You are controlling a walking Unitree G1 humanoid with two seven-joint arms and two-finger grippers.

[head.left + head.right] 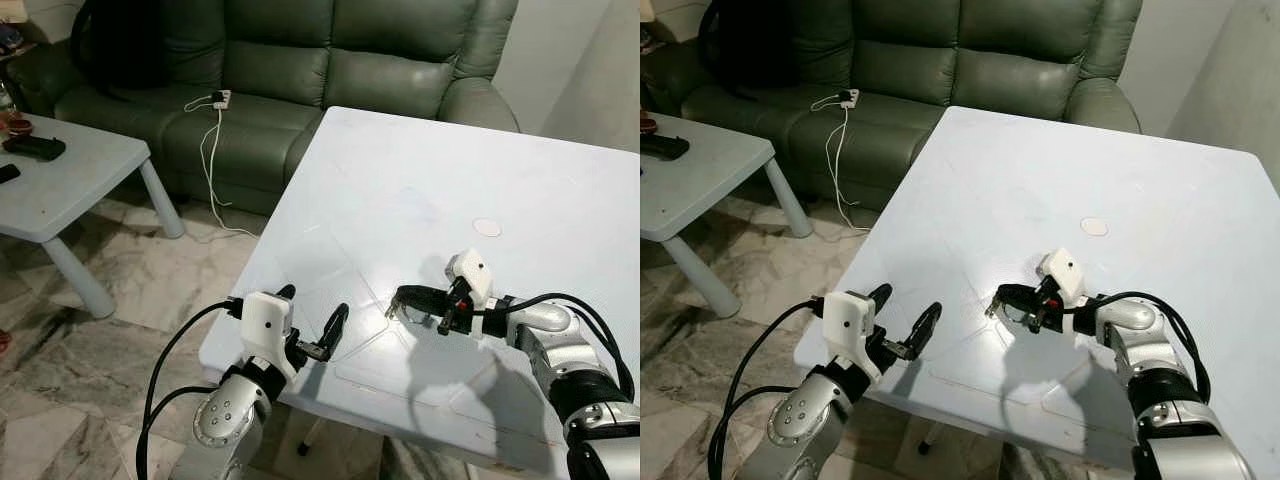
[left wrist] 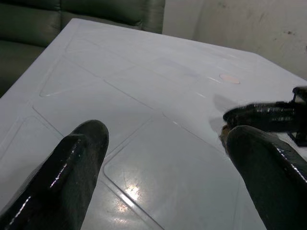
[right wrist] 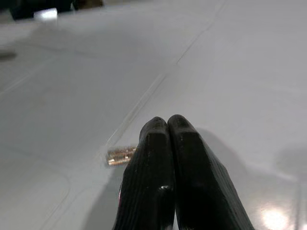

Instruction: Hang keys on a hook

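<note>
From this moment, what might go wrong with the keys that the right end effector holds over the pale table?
1. The right end effector is shut on the keys with only a small metal piece showing past its fingertips, so the grip may be shallow and they could slip onto the table.
2. The left end effector sits open at the table's near edge, close by; the two arms could bump.
3. No hook is visible from here, so the robot must carry the keys away.

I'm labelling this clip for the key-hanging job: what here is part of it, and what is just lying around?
Part of the job:
- right gripper, jaws shut
- small brass-coloured metal piece at its tips, probably the keys
- left gripper, jaws open, at the table's near edge

Just lying about:
- white table with a round mark
- green sofa, white cable
- side table, remote
</note>
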